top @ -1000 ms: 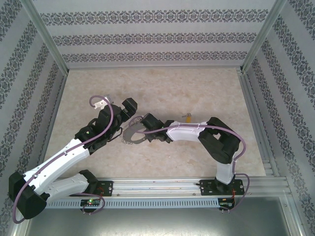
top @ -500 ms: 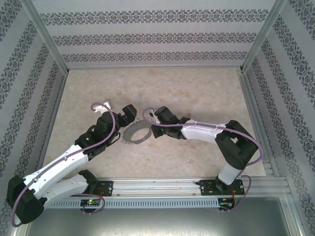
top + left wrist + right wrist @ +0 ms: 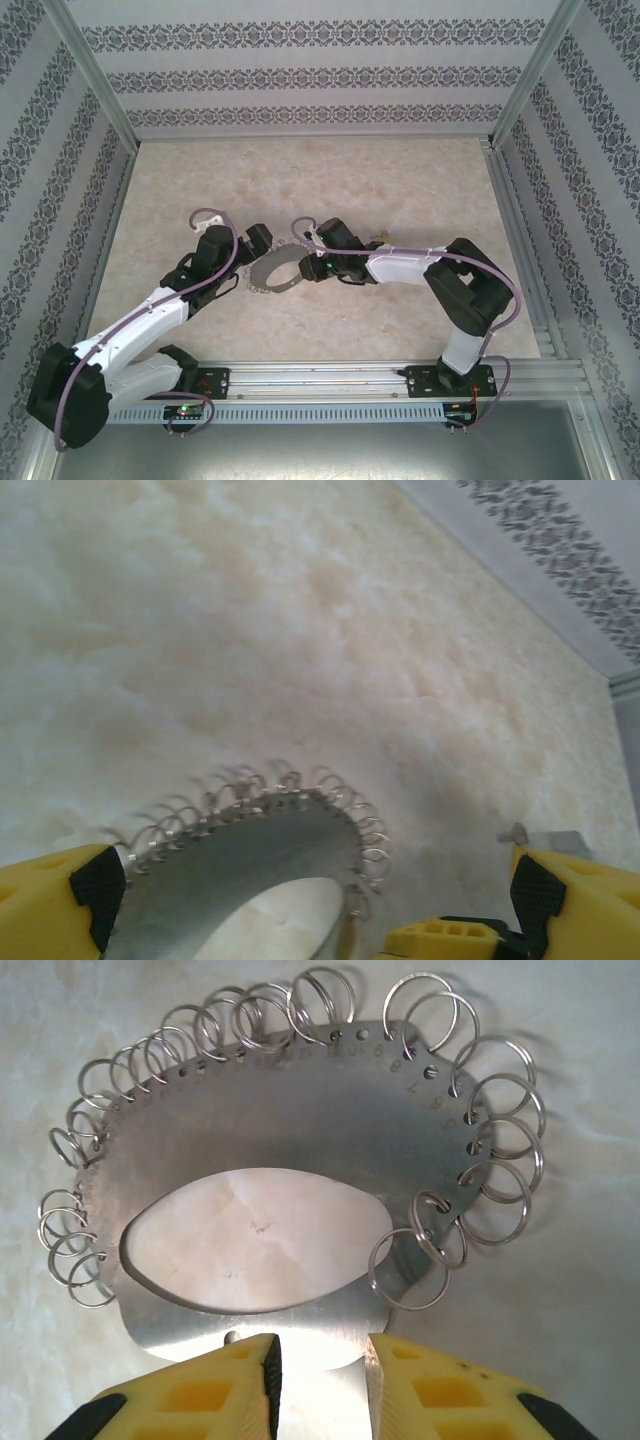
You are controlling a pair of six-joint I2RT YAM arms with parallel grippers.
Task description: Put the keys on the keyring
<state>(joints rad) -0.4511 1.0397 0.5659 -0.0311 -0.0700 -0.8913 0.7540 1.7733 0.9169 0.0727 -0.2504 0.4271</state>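
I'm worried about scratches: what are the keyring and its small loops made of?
The keyring looks like flat sheet steel, matte brushed grey with stamped marks and punched holes. The small loops seem polished steel wire, bright with sharp glints. Exact alloy can't be told.

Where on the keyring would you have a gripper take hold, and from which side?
Take the keyring by the bare stretch of its flat rim, the part free of wire loops. Come in edge-on from that side, where the right gripper sits, probably pinching the thin plate across its faces. Elsewhere the loops would likely foul the fingers.
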